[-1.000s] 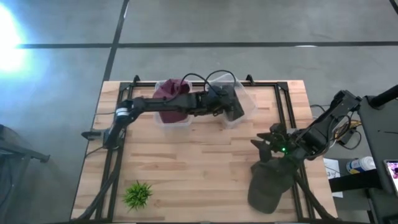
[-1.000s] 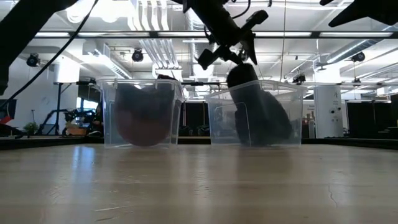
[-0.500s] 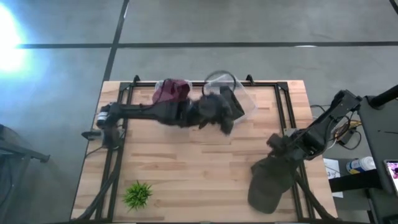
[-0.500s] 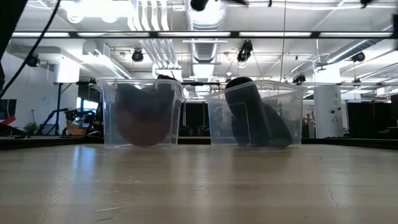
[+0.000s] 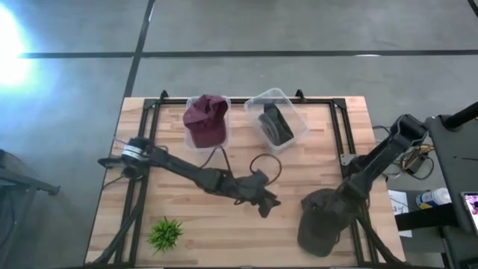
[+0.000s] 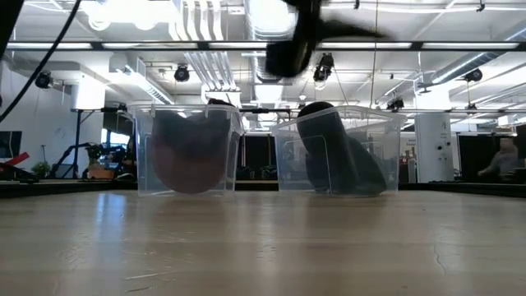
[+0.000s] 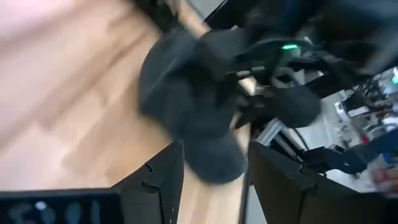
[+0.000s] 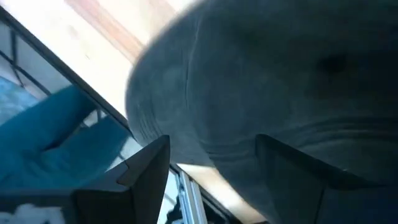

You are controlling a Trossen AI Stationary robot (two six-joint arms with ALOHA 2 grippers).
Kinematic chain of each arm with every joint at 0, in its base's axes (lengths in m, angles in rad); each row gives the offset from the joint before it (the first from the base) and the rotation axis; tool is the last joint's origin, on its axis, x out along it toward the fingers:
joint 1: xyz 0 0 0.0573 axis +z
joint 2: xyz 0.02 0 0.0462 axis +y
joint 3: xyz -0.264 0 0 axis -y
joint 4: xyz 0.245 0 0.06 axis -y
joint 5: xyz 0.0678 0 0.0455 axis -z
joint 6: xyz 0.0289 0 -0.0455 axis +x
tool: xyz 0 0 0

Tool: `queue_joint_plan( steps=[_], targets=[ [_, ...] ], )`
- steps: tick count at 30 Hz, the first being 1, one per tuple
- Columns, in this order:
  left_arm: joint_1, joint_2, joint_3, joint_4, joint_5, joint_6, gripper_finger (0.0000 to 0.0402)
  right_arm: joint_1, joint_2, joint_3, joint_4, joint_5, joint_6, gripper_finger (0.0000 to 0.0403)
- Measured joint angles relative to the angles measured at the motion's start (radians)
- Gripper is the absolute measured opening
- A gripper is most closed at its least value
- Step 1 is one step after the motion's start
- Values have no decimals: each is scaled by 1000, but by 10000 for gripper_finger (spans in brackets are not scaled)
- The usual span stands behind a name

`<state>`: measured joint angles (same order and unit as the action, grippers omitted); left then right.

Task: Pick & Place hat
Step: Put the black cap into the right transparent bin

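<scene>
A dark grey hat [image 5: 320, 224] lies on the table near its near right corner; it also shows in the left wrist view [image 7: 186, 106] and fills the right wrist view [image 8: 261, 81]. My right gripper [image 5: 338, 196] is open, low over the hat's far part [image 8: 211, 149]. My left gripper [image 5: 263, 202] is open and empty above mid-table, to the hat's left, facing it [image 7: 211, 180]. A maroon hat [image 5: 206, 118] sits in the left clear bin and a dark hat [image 5: 275, 124] in the right clear bin [image 5: 297, 119]. My right gripper's open fingers [image 8: 146, 168] stand close over the grey hat's crown [image 8: 205, 118], coming from above. I cannot tell whether they touch it. The hat lies on the table.
Both bins stand at the table's far middle, as the low view shows [image 6: 189, 148] [image 6: 337, 148]. A small green plant [image 5: 166, 233] sits at the near left. A black frame [image 5: 340, 127] runs along the table's sides. A loose cable loop [image 5: 265, 166] hangs by my left arm.
My left gripper has drawn away from the right clear bin, where the dark hat stays, and swung toward the table's near edge and the grey hat. My right gripper has moved toward the near edge and down over the grey hat.
</scene>
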<state>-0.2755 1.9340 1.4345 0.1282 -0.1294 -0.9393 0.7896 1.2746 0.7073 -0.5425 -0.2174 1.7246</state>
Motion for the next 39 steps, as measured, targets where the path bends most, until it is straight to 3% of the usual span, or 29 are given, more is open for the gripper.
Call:
queue_joint_plan(
  steps=[4, 9, 14, 18, 21, 33, 39],
  targets=[
    [-12, 19, -131, 77, 6, -130, 171, 27, 114, -5, 124, -22, 36, 233],
    [-61, 11, -248, 80, 29, -265, 171, -21, 262, -5, 382, 46, 24, 233],
    [-137, 11, -286, 85, 41, -395, 171, -113, 346, -4, 598, 263, 31, 233],
    [-195, 11, -286, 76, 10, -459, 171, -193, 361, -5, 604, 413, 78, 233],
    [-231, 11, -280, 66, -53, -542, 171, -244, 362, -6, 605, 464, 87, 233],
    [-257, 10, -287, -41, -388, -693, 171, -333, 363, 41, 636, 472, 19, 233],
    [-236, 10, -314, -36, -410, -683, 171, -333, 364, 46, 636, 463, 17, 233]
  ],
)
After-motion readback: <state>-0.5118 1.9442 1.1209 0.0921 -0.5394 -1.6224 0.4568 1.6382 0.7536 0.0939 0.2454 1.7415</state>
